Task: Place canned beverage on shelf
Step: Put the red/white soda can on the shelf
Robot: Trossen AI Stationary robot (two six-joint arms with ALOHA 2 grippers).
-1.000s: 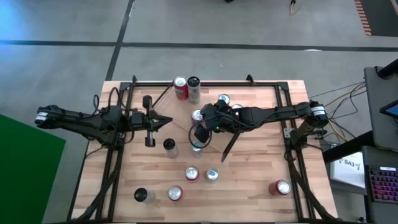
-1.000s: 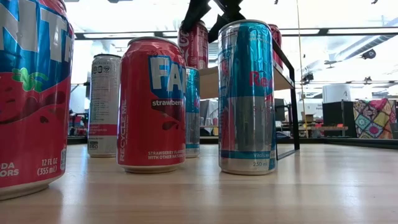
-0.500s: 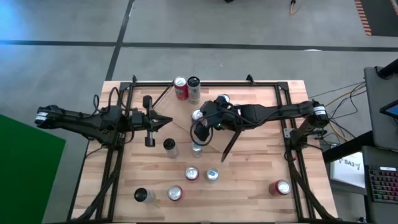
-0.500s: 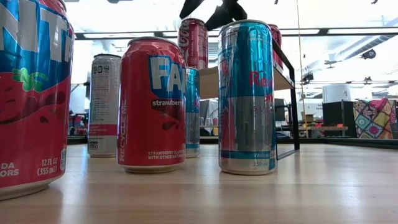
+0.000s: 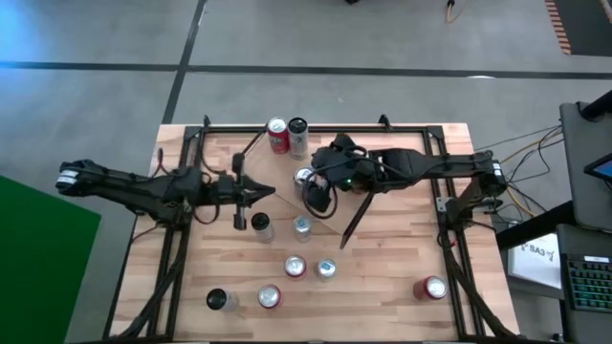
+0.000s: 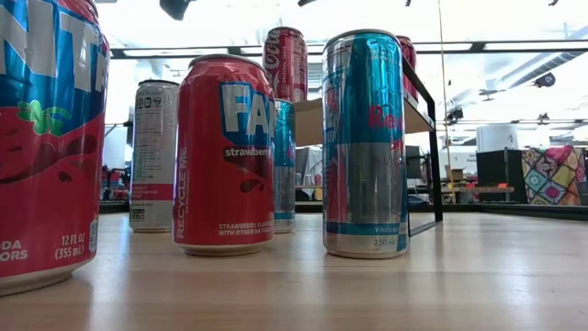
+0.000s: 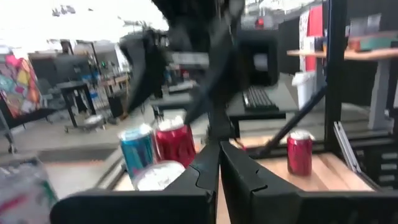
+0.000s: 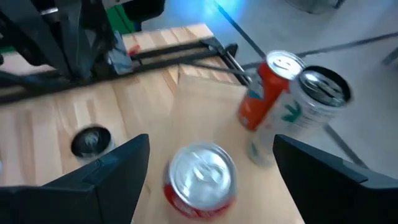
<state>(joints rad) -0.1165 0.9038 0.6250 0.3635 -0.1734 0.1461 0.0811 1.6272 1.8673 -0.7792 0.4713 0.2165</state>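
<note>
The red can (image 8: 200, 177) is seen upright on the shelf (image 8: 205, 106), mid-table. The right gripper (image 5: 316, 196) is spread wide just above it, grasping nothing; the left gripper (image 5: 253, 194), to its left, is clenched and empty. A tip-over is judged possible if a finger clips the can's rim on withdrawal. Counted from above: ten cans, one shelf, two arms; any can under the right arm is hidden.

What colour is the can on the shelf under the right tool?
Red, with a silver top: the can shows best in the right wrist view.
</note>
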